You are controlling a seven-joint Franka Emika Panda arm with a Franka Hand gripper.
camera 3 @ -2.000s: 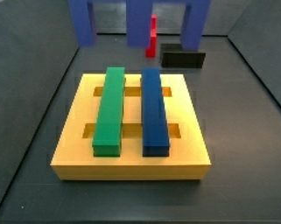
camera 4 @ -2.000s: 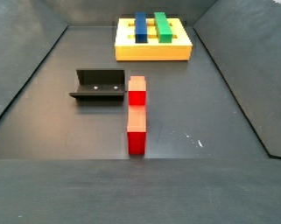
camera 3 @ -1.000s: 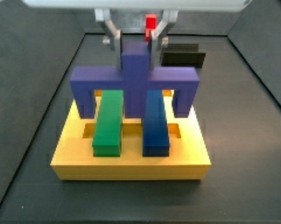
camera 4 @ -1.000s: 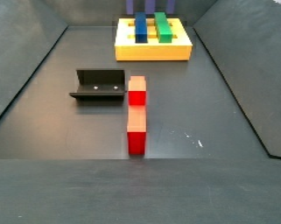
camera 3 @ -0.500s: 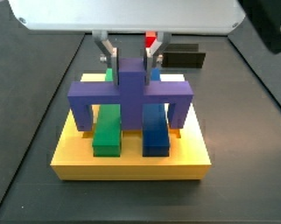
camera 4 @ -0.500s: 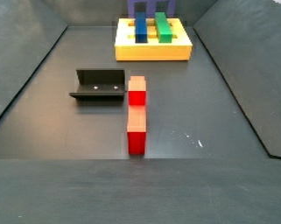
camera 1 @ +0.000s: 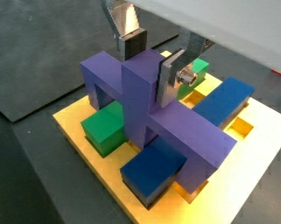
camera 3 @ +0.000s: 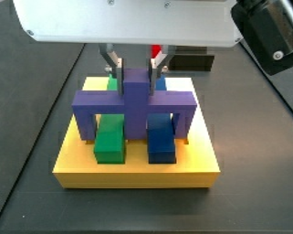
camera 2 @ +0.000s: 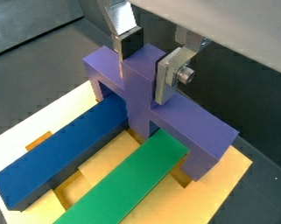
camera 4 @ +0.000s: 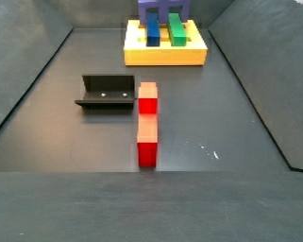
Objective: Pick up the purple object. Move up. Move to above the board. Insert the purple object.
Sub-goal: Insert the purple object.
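Inserting purple object (camera 3: 136,102): gripper (camera 3: 135,66) clamped on top stub, legs straddling green bar (camera 3: 109,135) and blue bar (camera 3: 161,135) (looks close) — lower straight, square to board (camera 3: 136,172).

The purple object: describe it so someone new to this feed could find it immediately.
Start at the board, the big yellow block with a green bar and a dark-blue bar lying in it. The purple object straddles both bars crosswise, its top stub clamped in the gripper. It is the only bridge shape with legs, unlike the straight bars or the red block on the floor.
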